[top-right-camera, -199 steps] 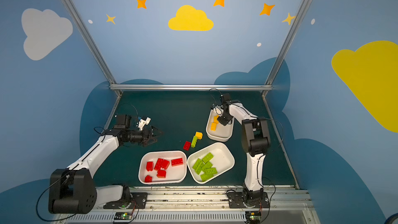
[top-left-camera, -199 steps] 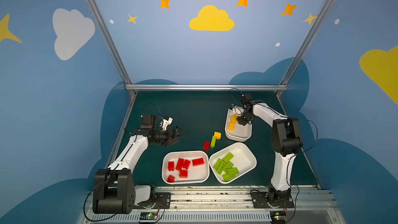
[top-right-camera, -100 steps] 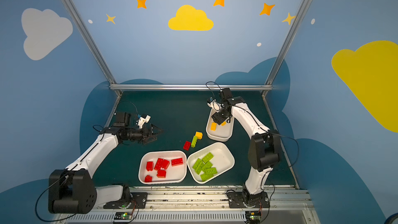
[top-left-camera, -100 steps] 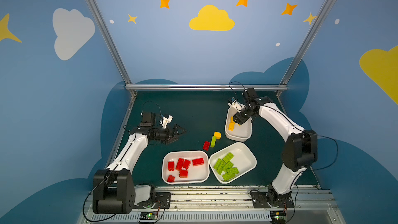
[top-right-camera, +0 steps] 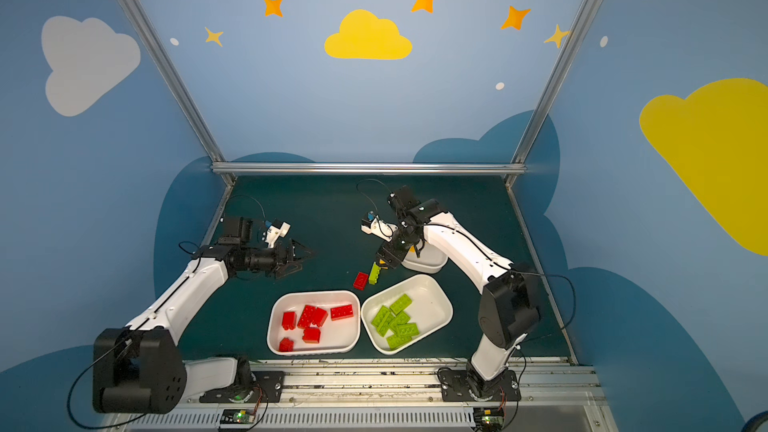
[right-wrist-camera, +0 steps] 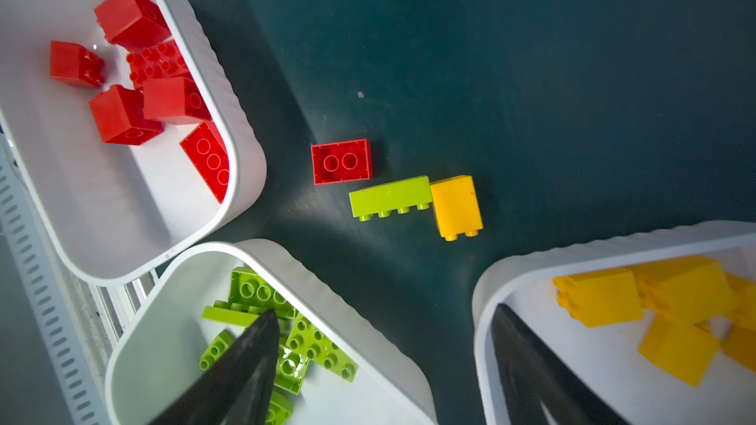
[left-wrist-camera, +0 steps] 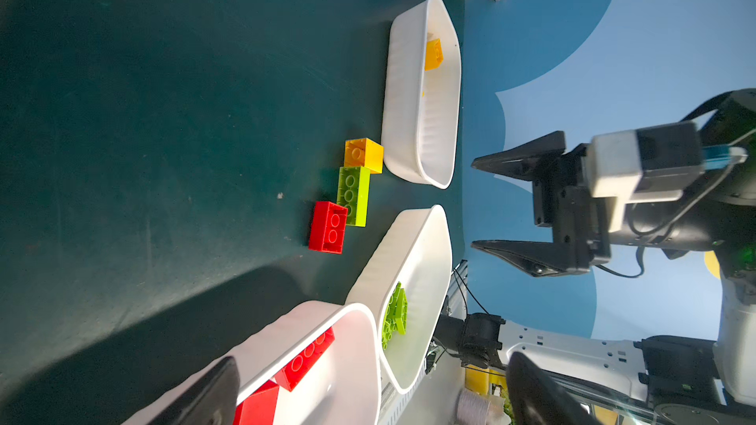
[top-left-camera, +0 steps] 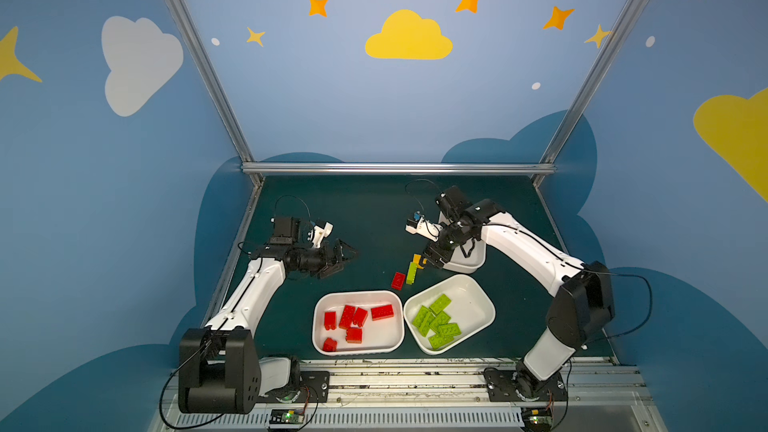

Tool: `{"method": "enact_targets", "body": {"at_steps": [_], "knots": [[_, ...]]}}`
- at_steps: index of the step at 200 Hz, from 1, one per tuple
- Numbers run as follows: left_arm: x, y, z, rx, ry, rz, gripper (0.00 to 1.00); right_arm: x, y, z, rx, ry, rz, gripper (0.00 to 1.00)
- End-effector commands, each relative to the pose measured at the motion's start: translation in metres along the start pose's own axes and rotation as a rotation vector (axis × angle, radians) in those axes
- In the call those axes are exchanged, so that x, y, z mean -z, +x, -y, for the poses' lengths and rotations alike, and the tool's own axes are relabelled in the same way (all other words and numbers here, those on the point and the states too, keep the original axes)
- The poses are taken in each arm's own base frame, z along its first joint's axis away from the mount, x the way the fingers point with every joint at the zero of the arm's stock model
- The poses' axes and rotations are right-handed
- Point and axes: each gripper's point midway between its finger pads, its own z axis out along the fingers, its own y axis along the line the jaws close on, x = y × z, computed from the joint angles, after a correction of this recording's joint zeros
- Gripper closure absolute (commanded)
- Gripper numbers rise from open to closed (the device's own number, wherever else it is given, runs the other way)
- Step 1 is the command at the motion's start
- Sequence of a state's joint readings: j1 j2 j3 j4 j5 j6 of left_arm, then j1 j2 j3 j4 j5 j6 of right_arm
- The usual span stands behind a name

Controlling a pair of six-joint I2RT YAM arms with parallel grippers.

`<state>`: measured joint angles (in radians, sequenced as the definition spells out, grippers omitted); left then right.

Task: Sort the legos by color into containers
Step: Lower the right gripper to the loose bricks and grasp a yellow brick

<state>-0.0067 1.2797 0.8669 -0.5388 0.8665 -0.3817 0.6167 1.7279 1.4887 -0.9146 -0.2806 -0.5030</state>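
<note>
The right end effector (top-left-camera: 430, 261), jaws spread and empty, hangs near the loose yellow brick (right-wrist-camera: 456, 206) on the counter (right-wrist-camera: 532, 75); it should straddle the brick's free sides, clear of the touching green brick (right-wrist-camera: 390, 196), before closing.

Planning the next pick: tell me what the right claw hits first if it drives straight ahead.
The right claw likely meets bare mat between the green-brick tray and yellow-brick tray, just short of the loose yellow brick; depth is unclear.
</note>
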Motion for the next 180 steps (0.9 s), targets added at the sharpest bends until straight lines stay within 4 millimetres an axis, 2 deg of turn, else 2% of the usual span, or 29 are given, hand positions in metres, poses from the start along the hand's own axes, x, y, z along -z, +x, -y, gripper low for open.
{"method": "enact_targets", "body": {"at_steps": [1, 38, 78, 106, 150, 180], "knots": [[0.003, 0.007, 0.002, -0.02, -0.001, 0.003, 0.0, -0.019, 0.007, 0.011, 0.03, 0.026, -0.077, 0.2], [0.005, 0.014, 0.0, -0.018, -0.006, 0.006, 0.01, -0.047, 0.02, 0.033, 0.136, 0.087, -0.194, 0.23], [0.005, 0.018, -0.002, -0.011, -0.007, 0.002, 0.0, -0.069, 0.019, 0.045, 0.151, 0.076, -0.239, 0.26], [0.006, 0.02, -0.001, -0.017, -0.011, 0.0, 0.0, -0.082, 0.012, 0.048, 0.168, 0.068, -0.245, 0.29], [0.006, 0.023, -0.004, -0.02, -0.019, -0.002, 0.0, -0.098, 0.02, 0.052, 0.186, 0.063, -0.312, 0.33], [0.005, 0.027, -0.007, -0.014, -0.02, -0.004, 0.0, -0.11, 0.025, 0.054, 0.197, 0.07, -0.356, 0.41]]}}
